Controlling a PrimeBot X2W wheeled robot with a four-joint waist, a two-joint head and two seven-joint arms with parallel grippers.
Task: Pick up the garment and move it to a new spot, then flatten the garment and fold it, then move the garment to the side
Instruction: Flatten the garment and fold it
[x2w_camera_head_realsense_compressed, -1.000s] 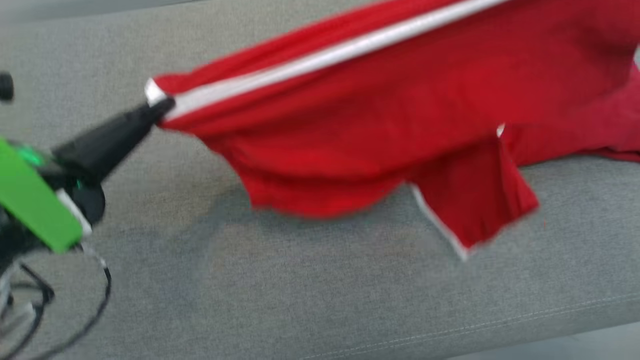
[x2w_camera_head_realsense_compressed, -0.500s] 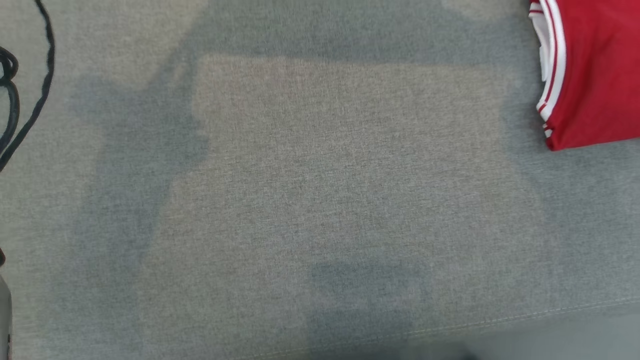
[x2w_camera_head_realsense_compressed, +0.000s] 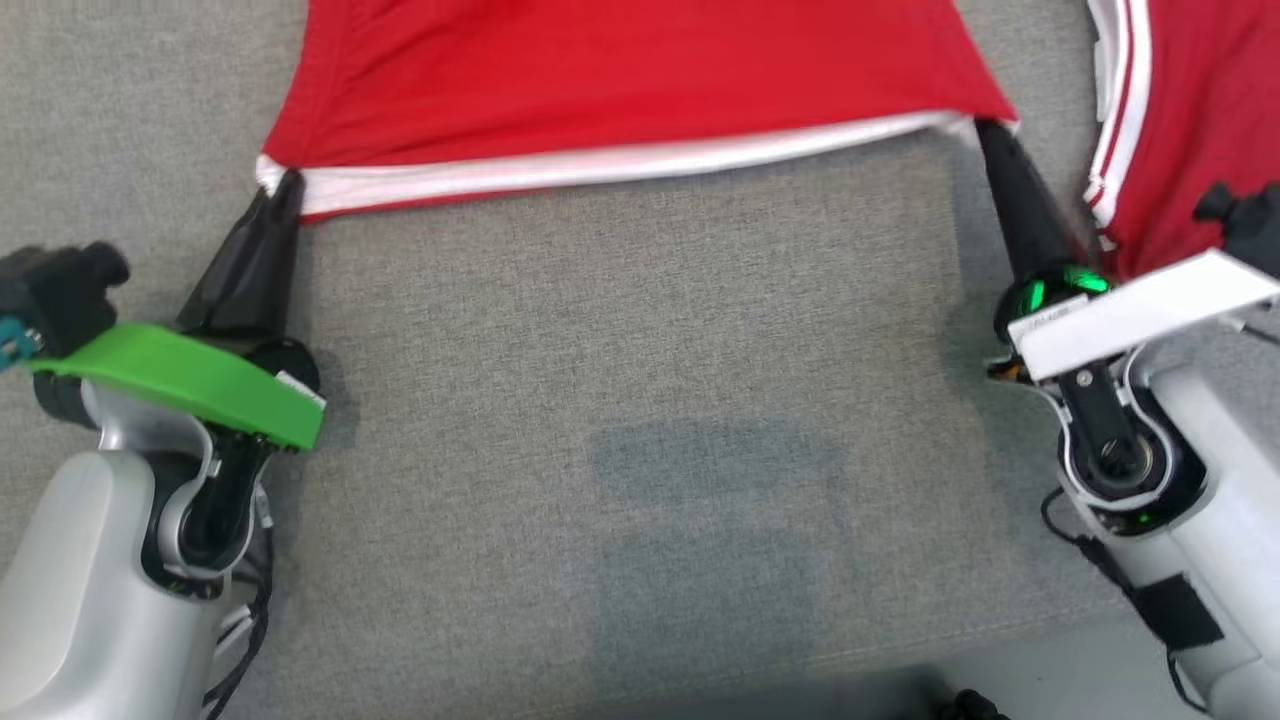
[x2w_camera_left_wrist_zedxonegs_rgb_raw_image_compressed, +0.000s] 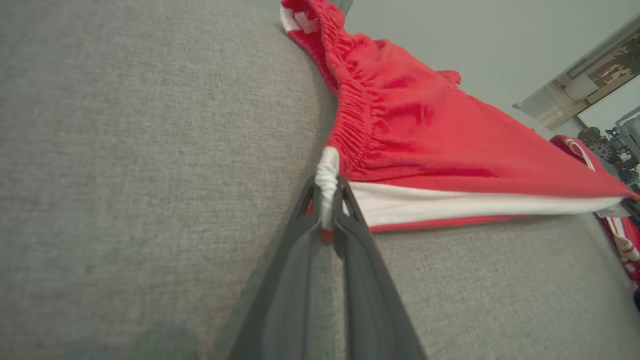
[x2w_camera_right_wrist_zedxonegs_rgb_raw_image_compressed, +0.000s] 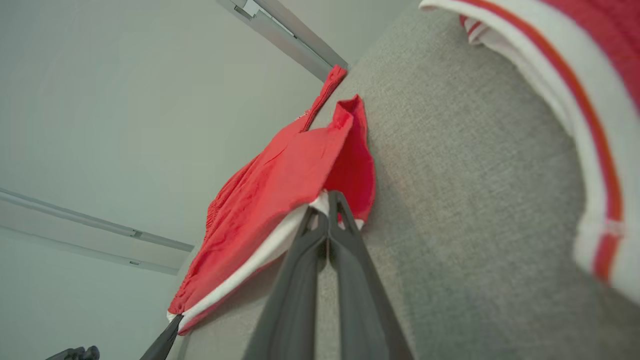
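Fingertips of my left gripper (x2w_camera_head_realsense_compressed: 283, 192) pinch one white-edged corner of the garment (x2w_camera_head_realsense_compressed: 620, 70); my right gripper (x2w_camera_head_realsense_compressed: 985, 132) is clamped on the other corner. The white hem stretches taut between them over the grey cushion (x2w_camera_head_realsense_compressed: 640, 330). Just right of my right gripper lies a red cloth (x2w_camera_head_realsense_compressed: 1190, 110) with white stripes

My left claw (x2w_camera_head_realsense_compressed: 283, 192) sits at the left, its fingers pinched tight on one corner of the garment (x2w_camera_head_realsense_compressed: 620, 70). My right claw (x2w_camera_head_realsense_compressed: 985, 130) is across at the right, likewise clamped on the other corner. My left forearm (x2w_camera_head_realsense_compressed: 70, 580) and right forearm (x2w_camera_head_realsense_compressed: 1225, 540) rise from the bottom corners, fingers angling slightly inward.
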